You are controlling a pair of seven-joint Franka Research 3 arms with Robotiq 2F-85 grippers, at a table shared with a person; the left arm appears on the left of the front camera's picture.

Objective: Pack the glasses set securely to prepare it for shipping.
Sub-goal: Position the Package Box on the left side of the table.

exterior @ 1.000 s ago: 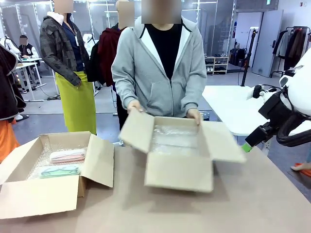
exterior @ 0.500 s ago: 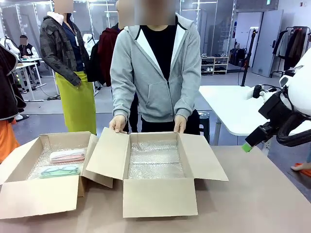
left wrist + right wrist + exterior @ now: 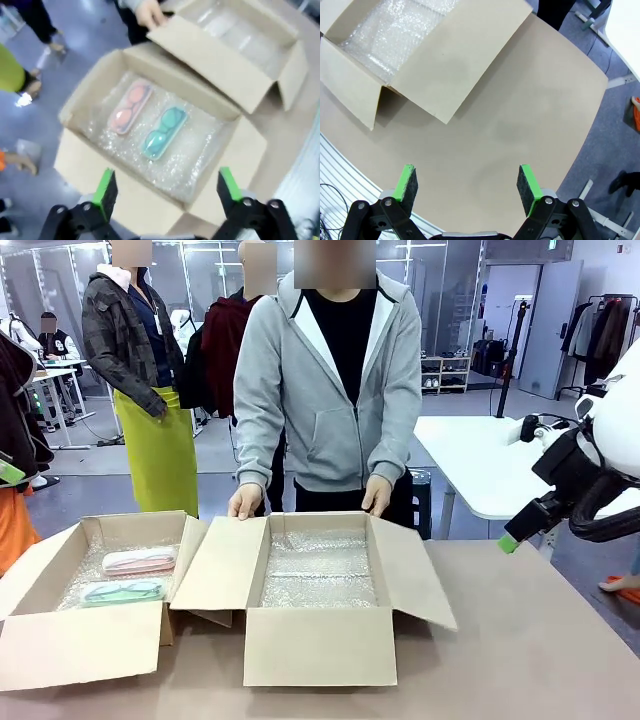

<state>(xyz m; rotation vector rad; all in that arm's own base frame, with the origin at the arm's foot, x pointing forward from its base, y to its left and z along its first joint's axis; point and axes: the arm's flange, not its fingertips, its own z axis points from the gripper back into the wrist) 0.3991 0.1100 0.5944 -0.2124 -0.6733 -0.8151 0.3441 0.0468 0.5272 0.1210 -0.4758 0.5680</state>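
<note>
In the left box [image 3: 60,640], on bubble wrap, the pink case [image 3: 129,106] and mint case [image 3: 163,131] lay side by side; judged light, rigid, slippery-lidded, best gripped across the short sides. Both grippers [image 3: 162,187] [image 3: 466,184] were held wide open, empty.

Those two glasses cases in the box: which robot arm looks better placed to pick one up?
The left. Its open tool hangs above the pink case and green case; the right tool faces bare table beside the other box.

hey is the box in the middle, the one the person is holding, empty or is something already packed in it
Empty. The middle box shows only its bubble wrap lining. The pink case and green case lie in the left box.
</note>
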